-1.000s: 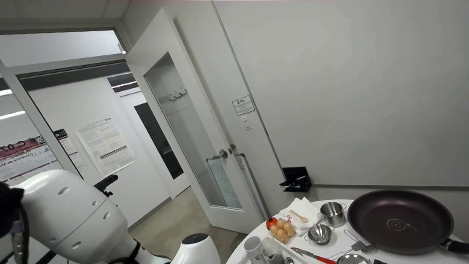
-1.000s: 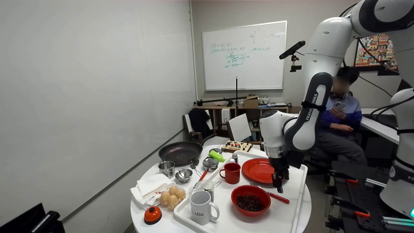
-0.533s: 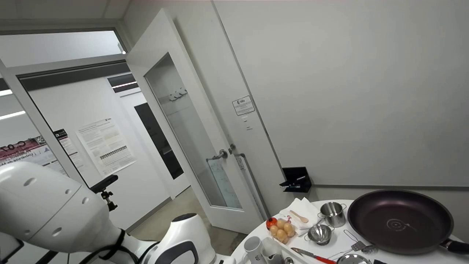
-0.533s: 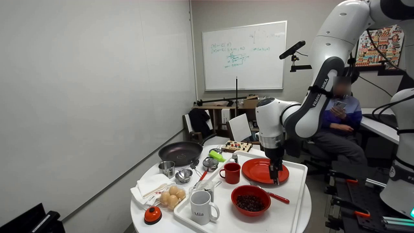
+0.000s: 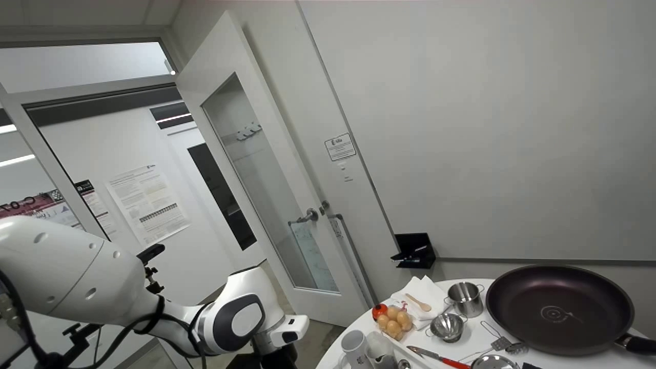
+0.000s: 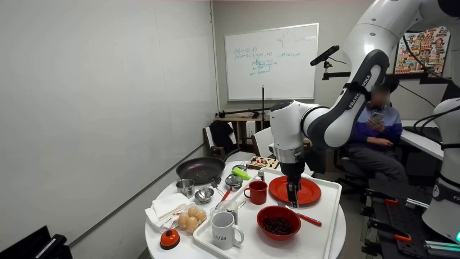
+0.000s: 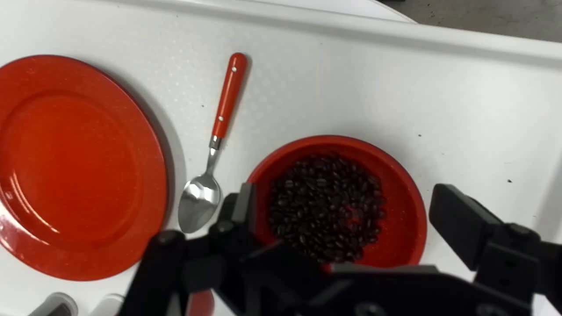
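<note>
My gripper (image 7: 344,204) stands wide open with nothing between its fingers. In the wrist view the red bowl (image 7: 406,219), holding dark beans (image 7: 322,197), lies below and between the two fingertips. Left of the bowl is a spoon (image 7: 228,94) with a red handle and a metal head, lying flat on the white tray. Further left sits a red plate (image 7: 74,162). In an exterior view the gripper (image 6: 293,205) hangs over the tray, in front of the plate (image 6: 312,192) and behind the bowl (image 6: 278,235). In that view the spoon's handle (image 6: 309,219) shows right of the bowl.
A red mug (image 6: 258,192) and a white mug (image 6: 222,230) stand on the tray (image 6: 332,212). Beside the tray are eggs (image 6: 192,217), an orange timer-like object (image 6: 169,239), a metal pot (image 6: 185,187) and a large pan (image 6: 200,171). A person sits behind the arm.
The gripper has moved left in an exterior view, from the plate's right side to its front near the spoon, staying open. The objects on the table look unmoved.
</note>
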`<state>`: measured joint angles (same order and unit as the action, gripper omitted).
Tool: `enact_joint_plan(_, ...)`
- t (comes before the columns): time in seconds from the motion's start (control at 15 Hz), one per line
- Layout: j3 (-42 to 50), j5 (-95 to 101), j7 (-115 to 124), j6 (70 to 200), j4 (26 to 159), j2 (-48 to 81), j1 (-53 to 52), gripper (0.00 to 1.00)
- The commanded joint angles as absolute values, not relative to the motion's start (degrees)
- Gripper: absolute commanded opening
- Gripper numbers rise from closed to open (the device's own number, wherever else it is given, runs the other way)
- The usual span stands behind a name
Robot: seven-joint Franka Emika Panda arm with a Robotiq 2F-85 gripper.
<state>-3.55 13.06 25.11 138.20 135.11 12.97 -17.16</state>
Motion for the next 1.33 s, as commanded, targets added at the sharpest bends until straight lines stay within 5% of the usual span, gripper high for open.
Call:
enact_joint_plan(0.0,-5.9,14.3,30.3,136.1,128.1,17.3,-19.2,1.00)
enact_joint_plan(0.53,-3.1,22.0,46.6,138.9,116.3,29.3,-27.0,1.00)
enact_joint_plan(1.27,-2.7,17.2,45.2,146.8,129.0,16.7,-21.4,1.00)
